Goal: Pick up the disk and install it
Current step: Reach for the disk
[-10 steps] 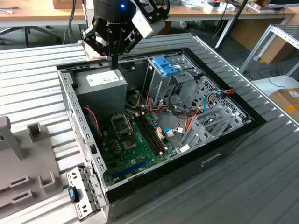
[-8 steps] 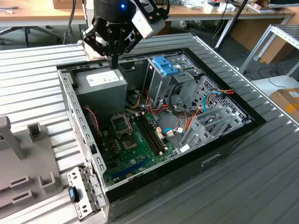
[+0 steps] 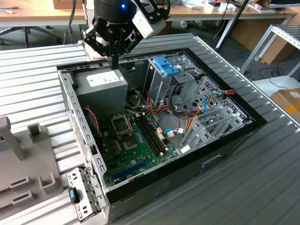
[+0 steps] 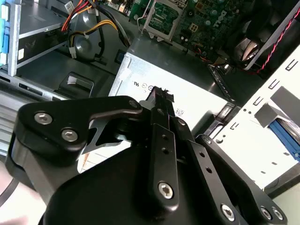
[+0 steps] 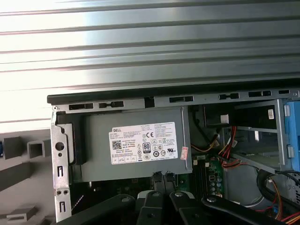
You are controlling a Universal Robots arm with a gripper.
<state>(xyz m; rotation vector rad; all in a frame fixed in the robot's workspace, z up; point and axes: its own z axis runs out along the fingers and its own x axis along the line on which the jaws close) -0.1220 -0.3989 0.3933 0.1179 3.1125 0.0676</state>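
Above the power supply (image 3: pixel 101 86) — closed pincer (image 3: pixel 115 64), case rim (image 3: pixel 154 54) nearby.

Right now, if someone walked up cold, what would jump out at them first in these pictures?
The open computer case lying on the ribbed metal table, its green motherboard bared, dominates the exterior view. The black claw hangs just above the grey power supply, and a bright blue latch tops the grey cage to the exterior view's right of it.

Disk (image 4: pixel 284 137): just a bright blue ribbed rail edge shows, body hidden. It lies outside the computer case's perforated wall (image 4: pixel 243 140), just beside the grey fixture (image 4: pixel 277 108) at the case's 9 o'clock in the exterior view. Not held.
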